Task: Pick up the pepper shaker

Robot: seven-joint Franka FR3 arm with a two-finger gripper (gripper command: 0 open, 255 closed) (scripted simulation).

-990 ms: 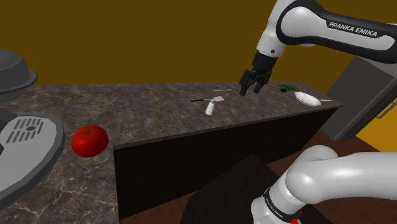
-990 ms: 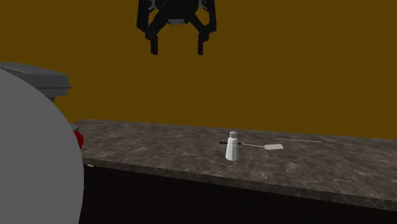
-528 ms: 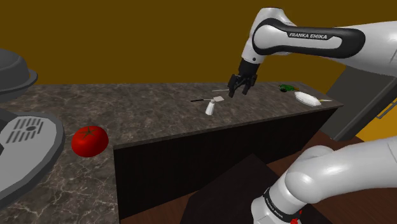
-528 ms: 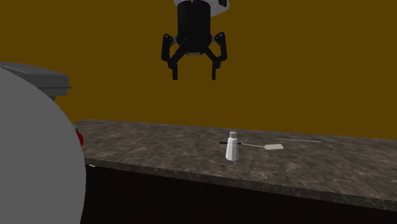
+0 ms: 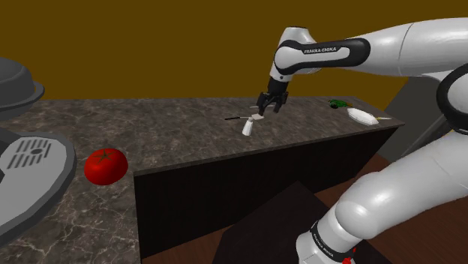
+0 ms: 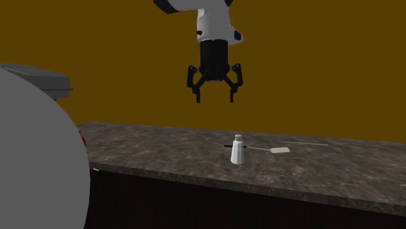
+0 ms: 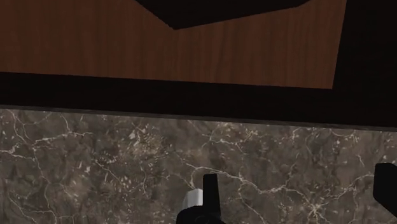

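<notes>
My gripper (image 6: 215, 100) has dropped closer, fingers apart, and hangs above the pepper shaker (image 6: 238, 150), a little off-centre. I'd centre the shaker between my fingers before descending.

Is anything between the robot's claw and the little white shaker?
No. In the second exterior view, only air separates the open gripper from the white shaker on the counter.

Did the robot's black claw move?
Yes. In the second exterior view the gripper has come down and rightward, nearer the white shaker standing on the counter.
</notes>
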